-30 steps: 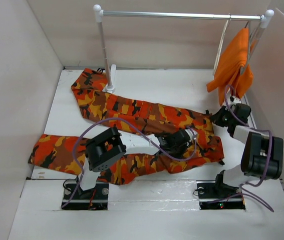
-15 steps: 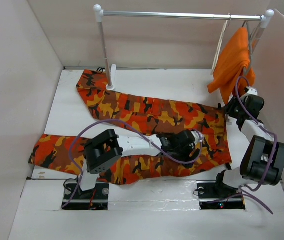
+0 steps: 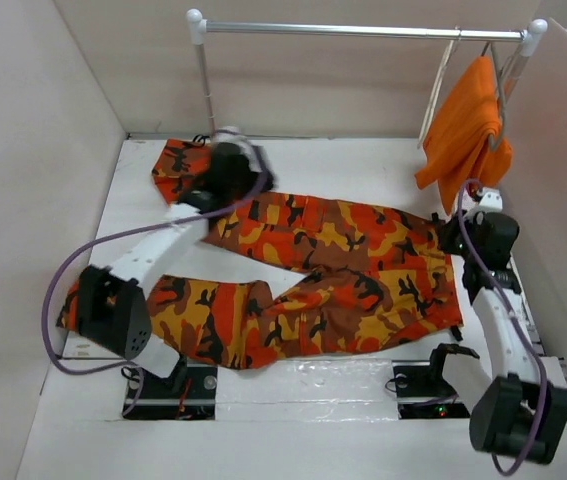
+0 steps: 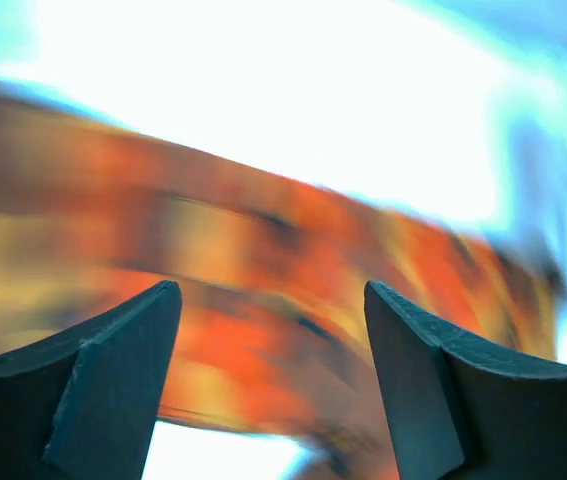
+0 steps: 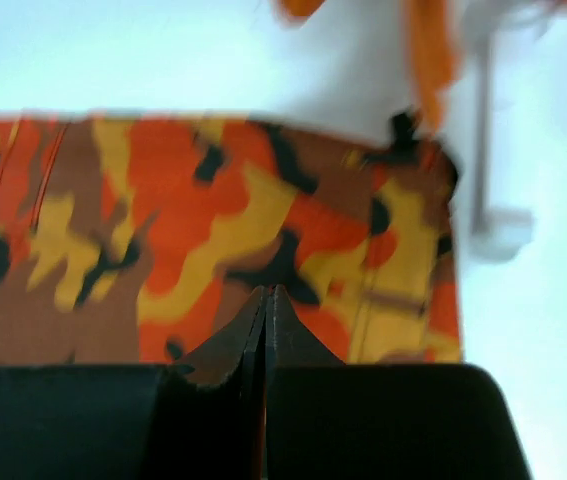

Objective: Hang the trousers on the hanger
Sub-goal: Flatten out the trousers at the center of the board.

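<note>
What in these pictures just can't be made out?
- Left wrist view: motion blur smears the trousers beyond the open left pincer.
- Top view: only a thin bar of the hanger shows; the rest seems hidden behind the orange garment.
- Right wrist view: whether the shut right pincer touches the trousers cannot be told.

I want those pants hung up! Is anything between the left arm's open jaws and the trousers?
Nothing visible. The left gripper has its jaws open right above the trousers, and only blurry camouflage cloth shows between them. The rail's post rises close beside it, not in between.
</note>
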### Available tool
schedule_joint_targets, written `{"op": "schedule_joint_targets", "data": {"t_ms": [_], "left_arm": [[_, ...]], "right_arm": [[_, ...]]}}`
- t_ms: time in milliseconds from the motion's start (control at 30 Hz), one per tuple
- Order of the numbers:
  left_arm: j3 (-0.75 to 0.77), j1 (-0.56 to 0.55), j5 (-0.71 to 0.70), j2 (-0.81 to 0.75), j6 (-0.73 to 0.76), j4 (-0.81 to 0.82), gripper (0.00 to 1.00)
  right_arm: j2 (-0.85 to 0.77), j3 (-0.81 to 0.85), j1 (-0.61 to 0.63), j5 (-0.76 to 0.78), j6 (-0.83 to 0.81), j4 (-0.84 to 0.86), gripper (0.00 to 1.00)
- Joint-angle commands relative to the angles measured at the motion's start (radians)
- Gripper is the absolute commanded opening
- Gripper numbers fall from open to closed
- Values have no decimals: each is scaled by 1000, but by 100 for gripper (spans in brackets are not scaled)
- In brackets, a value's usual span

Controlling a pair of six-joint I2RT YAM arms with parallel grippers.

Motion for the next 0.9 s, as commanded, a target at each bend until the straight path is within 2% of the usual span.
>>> {"op": "schedule_joint_targets", "data": {"t_ms": [0, 67, 100, 167, 233, 267, 333, 367, 400, 500, 667, 833, 867], "left_arm": [[-179, 372, 99, -129, -130, -5, 69], [-210, 510, 182, -122, -161, 31, 68], [-220, 597, 186, -111, -169, 32, 68], [-212, 663, 190, -61, -176, 32, 68], [-198, 751, 198, -13, -208, 41, 68], [-195, 783, 222, 37, -221, 46, 68], [-184, 841, 226, 85, -262, 83, 68], [-180, 851, 247, 142, -262, 103, 68], [-142, 851, 259, 174, -256, 106, 68], [-13, 851, 259, 321, -239, 54, 67], [93, 851, 256, 470, -241, 57, 62], [227, 807, 252, 573, -212, 45, 61], [240, 806, 273, 605, -207, 54, 55]], "right_arm": [[-144, -95, 72, -26, -15, -114, 0], [-165, -121, 125, -68, -30, -150, 0], [-174, -141, 189, -77, -36, -159, 0], [-172, -156, 254, -95, -49, -161, 0], [-143, -161, 363, -94, -49, -154, 10], [-128, -155, 403, -74, -52, -157, 25], [-78, -121, 524, -37, -61, -164, 39], [-59, -108, 562, 11, -67, -179, 47], [-42, -94, 598, 33, -70, -177, 49], [36, -42, 701, 76, -69, -167, 51], [144, 60, 835, 133, -62, -150, 51], [297, 86, 885, 154, -55, -119, 52], [317, 83, 885, 170, -50, -102, 52]]}}
